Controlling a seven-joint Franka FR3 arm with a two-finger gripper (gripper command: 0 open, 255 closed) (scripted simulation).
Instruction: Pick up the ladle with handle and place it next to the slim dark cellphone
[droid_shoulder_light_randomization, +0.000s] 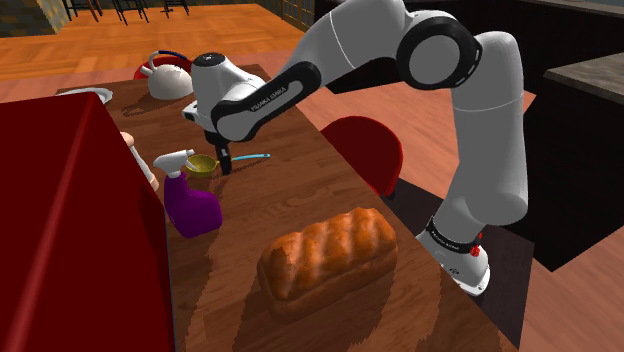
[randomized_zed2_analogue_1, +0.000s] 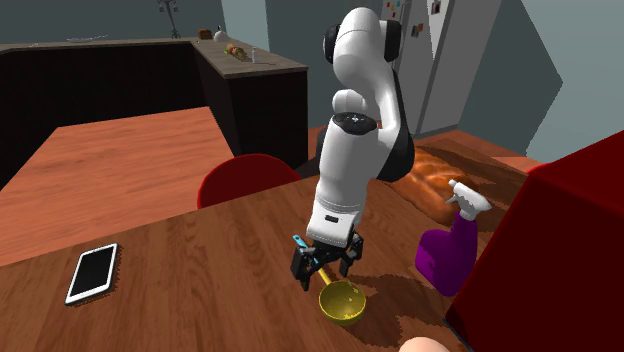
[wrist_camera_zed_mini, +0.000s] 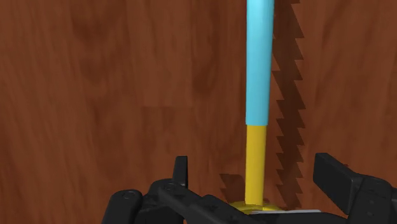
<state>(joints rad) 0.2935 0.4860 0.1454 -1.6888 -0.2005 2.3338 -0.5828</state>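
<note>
The jaws stand open astride the thin yellow-and-blue handle of the yellow-bowled ladle (wrist_camera_zed_mini: 255, 159), gripping nothing. Gripped so near the bowl, the long handle may pivot and slip.

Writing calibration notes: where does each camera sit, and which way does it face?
Shoulder: beside and behind the arm, looking down the table; the arm reaches toward the ladle.
Second exterior: across the table, facing the arm; phone at its left, ladle at the fingers.
Wrist: on the hand, looking down between open fingers at the ladle's handle.
Shared: all three show the ladle.
</note>
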